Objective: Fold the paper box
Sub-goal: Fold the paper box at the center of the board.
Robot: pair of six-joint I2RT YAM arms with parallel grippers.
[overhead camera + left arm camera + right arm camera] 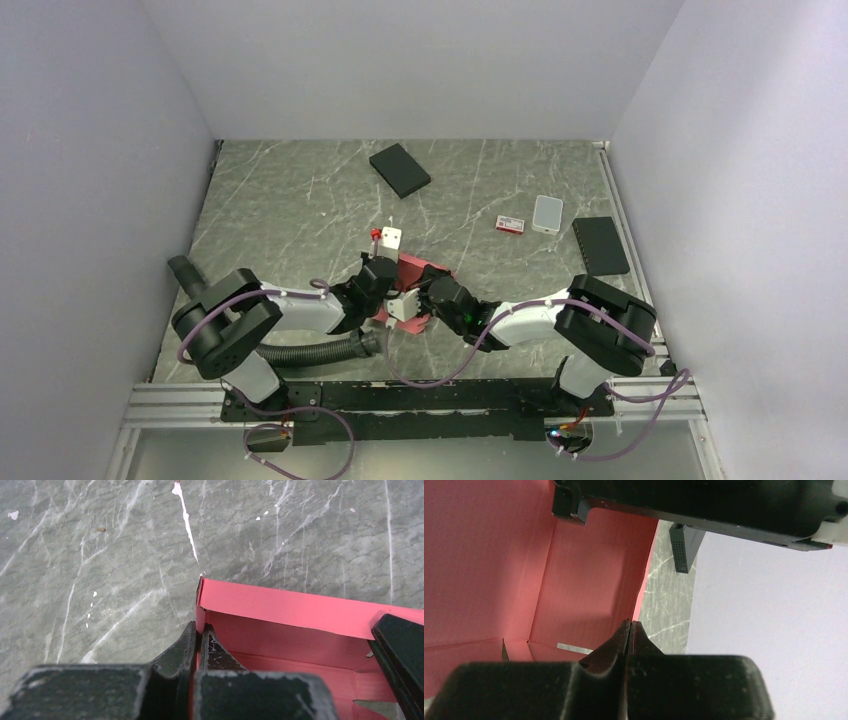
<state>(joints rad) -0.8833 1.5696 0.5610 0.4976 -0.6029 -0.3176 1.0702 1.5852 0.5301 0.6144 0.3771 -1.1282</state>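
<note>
The box (415, 268) stands half-formed on the table (280, 200), well apart from the black box (400, 170), on that box's side nearer the arms. The left gripper (200, 642) is clamped tight on one upright wall close to a corner, likely to hold that wall erect. The right gripper (629, 630) is closed too. Its tips seem to nip another wall's edge, probably bracing it so the sides can be squared. The folding looks unfinished.
</note>
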